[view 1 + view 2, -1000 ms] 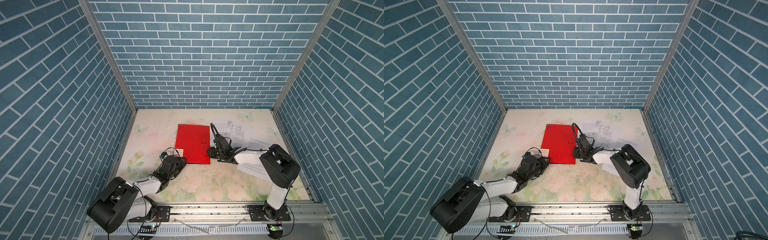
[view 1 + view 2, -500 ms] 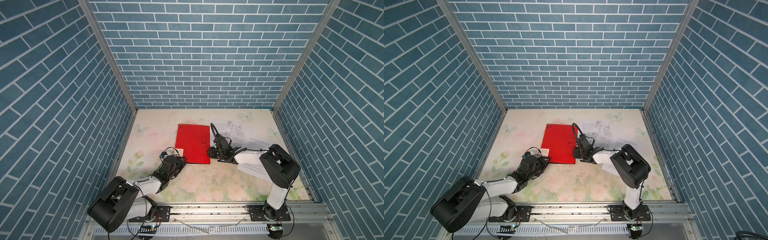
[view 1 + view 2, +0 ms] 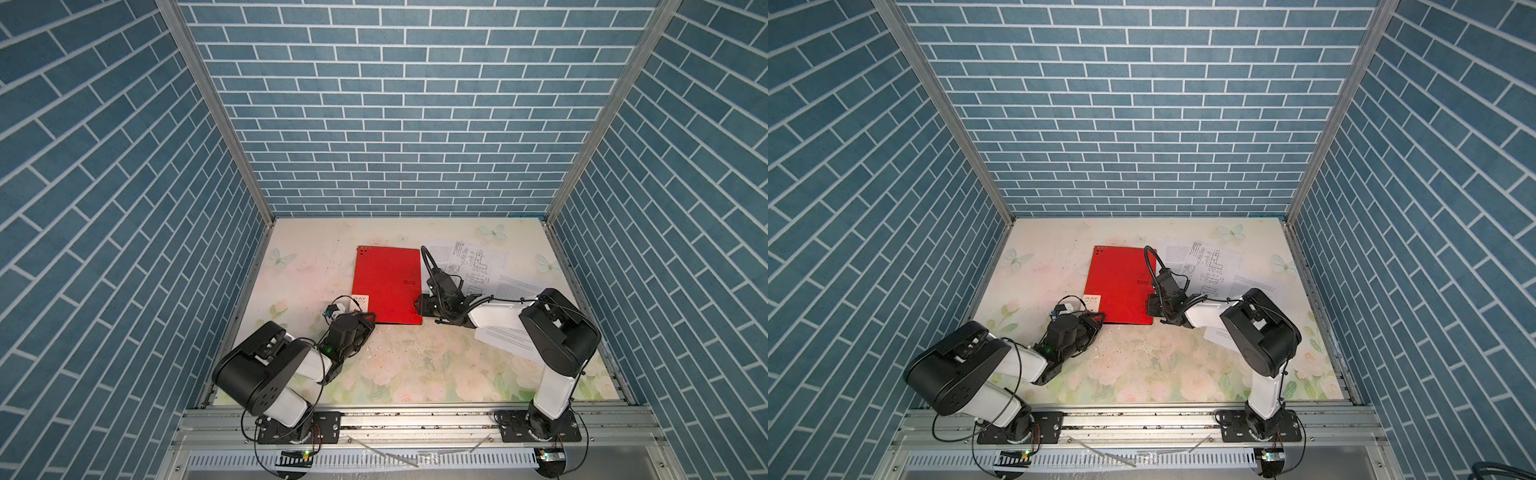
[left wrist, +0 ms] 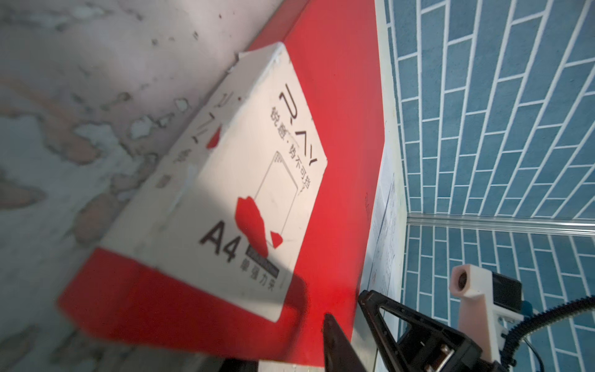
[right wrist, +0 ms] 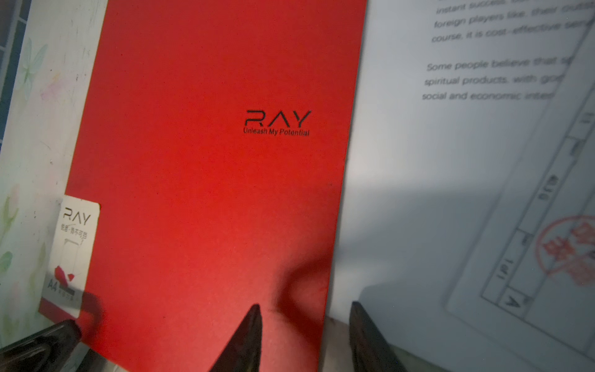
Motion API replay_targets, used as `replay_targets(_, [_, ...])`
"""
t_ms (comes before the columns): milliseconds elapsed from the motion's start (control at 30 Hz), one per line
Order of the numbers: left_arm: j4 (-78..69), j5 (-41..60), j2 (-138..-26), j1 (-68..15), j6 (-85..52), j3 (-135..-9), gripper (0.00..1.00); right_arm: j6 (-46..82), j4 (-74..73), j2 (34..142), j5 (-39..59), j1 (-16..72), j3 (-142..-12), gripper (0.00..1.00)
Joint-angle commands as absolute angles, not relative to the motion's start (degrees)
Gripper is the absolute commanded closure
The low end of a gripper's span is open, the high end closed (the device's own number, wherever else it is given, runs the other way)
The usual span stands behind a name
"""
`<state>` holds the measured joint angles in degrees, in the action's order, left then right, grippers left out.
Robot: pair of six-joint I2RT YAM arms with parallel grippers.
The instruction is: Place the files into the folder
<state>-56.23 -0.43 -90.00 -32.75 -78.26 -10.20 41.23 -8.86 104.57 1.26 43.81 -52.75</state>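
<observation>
Left hand (image 3: 369,320), grip not discernible, is set at the labelled corner of the red folder (image 3: 386,282), where both covers might be pinched together, leaving it shut.

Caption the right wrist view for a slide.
Right gripper, jaws apart, straddles the edge of the closed red folder, with printed files lying beside it.

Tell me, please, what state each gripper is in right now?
Left gripper: at a corner of the folder; cannot tell.
Right gripper: open, astride the folder edge, holding nothing.
</observation>
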Motion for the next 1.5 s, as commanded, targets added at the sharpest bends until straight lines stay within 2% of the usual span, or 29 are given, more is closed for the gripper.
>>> replay_targets(0, [-64.32, -2.58, -93.87, -33.87, -79.57, -8.96, 0.68, 41.84, -1.5, 106.9, 0.87, 43.59, -49.92, 0.55])
replay_targets(100, [-70.9, -3.32, -98.13, -34.21, -80.57, -8.05, 0.72, 41.85, -1.51, 106.32, 0.91, 43.59, -49.88, 0.55])
replay_targets(200, [-79.47, -3.8, -103.48, -34.28, -81.68, -7.07, 0.8, 41.92, -1.67, 105.66, 0.81, 43.6, -49.92, 0.54])
replay_targets(333, [-80.47, -4.45, -104.72, -35.61, -81.96, -7.56, 0.89, 42.26, -1.67, 104.32, 0.93, 43.32, -50.14, 0.51])
replay_targets(767, [-78.96, -6.57, -97.86, -37.35, -79.3, -7.46, 0.92, 47.14, -12.85, 97.27, 9.83, 38.52, -44.86, 0.44])
replay_targets(1067, [-80.51, -5.43, -96.02, -38.73, -78.99, -8.87, 0.93, 51.52, -22.33, 96.07, 15.33, 37.24, -41.84, 0.44])
replay_targets(1467, [-80.51, -5.21, -90.76, -39.15, -78.2, -7.93, 0.93, 56.11, -27.84, 96.65, 18.8, 35.77, -40.21, 0.44])
